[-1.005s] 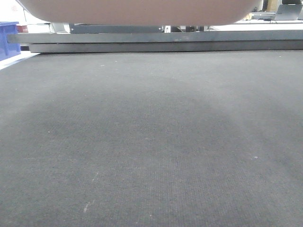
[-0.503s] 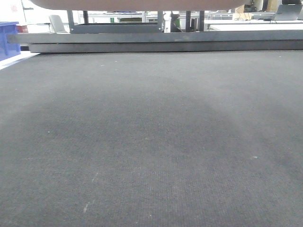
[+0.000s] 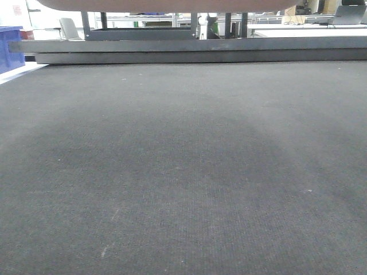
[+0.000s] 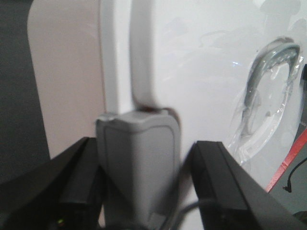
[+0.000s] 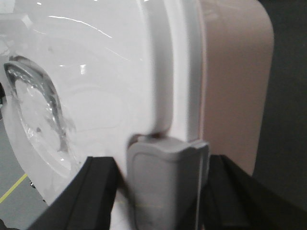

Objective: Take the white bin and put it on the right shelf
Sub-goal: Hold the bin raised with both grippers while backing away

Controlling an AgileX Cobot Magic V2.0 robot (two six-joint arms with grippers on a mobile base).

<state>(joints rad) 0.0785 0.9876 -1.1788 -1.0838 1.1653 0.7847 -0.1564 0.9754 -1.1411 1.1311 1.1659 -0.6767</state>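
**Large pinkish-white plastic bin (image 4: 201, 72) with glossy white lid, clamped at both ends**

In the left wrist view, the left gripper (image 4: 144, 160) has its black fingers closed around a grey plastic clasp (image 4: 136, 139) at 6 o'clock on the bin's rim. A grey handle under clear film (image 4: 268, 67) sits at 2 o'clock on the lid.

The right gripper (image 5: 160, 167) clamps the matching grey clasp (image 5: 168, 187) on the other end of the bin (image 5: 96, 96). That end's film-covered handle (image 5: 53, 103) is at 9 o'clock.

From the front, the bin's (image 3: 166, 4) underside shows at 12 o'clock. It hangs apart from the metal shelf's wide brushed-steel rail (image 3: 189, 46) just below. Dark grey textured matting (image 3: 183, 172) fills the foreground, and a blue plastic crate (image 3: 10, 48) stands at 10 o'clock.
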